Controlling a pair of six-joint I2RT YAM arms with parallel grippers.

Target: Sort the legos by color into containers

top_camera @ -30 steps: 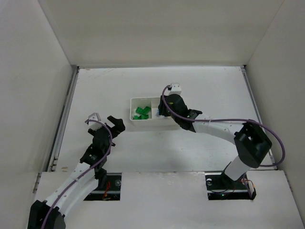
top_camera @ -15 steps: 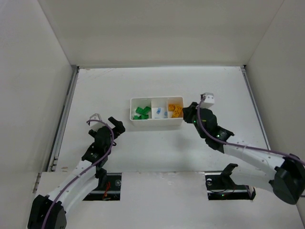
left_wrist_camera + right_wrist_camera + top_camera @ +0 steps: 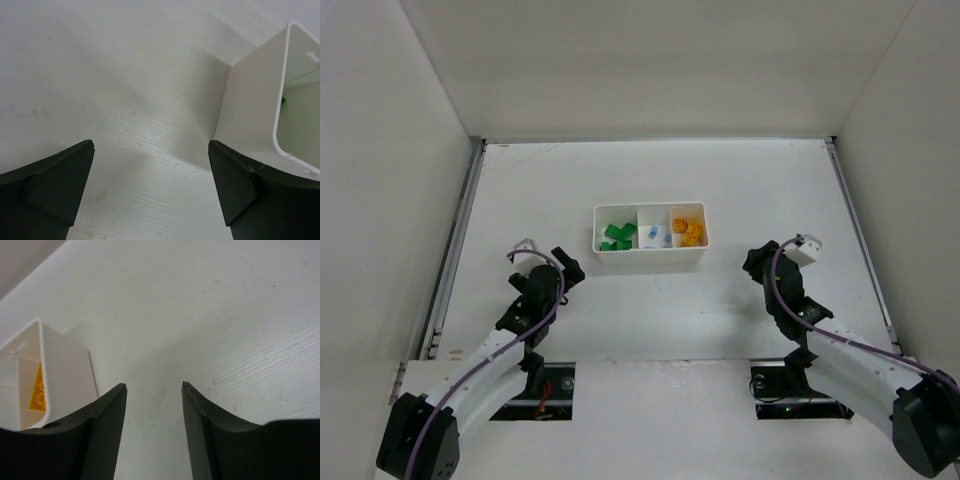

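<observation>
The right gripper (image 3: 752,260) has drawn back from the white tray (image 3: 649,258) toward its own base. Its jaws are apart and empty, as after a release. The left gripper (image 3: 565,263) waits at the tray's other side, wide apart, holding nothing. Farther on the bench (image 3: 650,320), the tray keeps green legos (image 3: 617,236) left, light blue legos (image 3: 653,236) in the middle and yellow-orange legos (image 3: 688,231) right – the sorting seems finished.
</observation>
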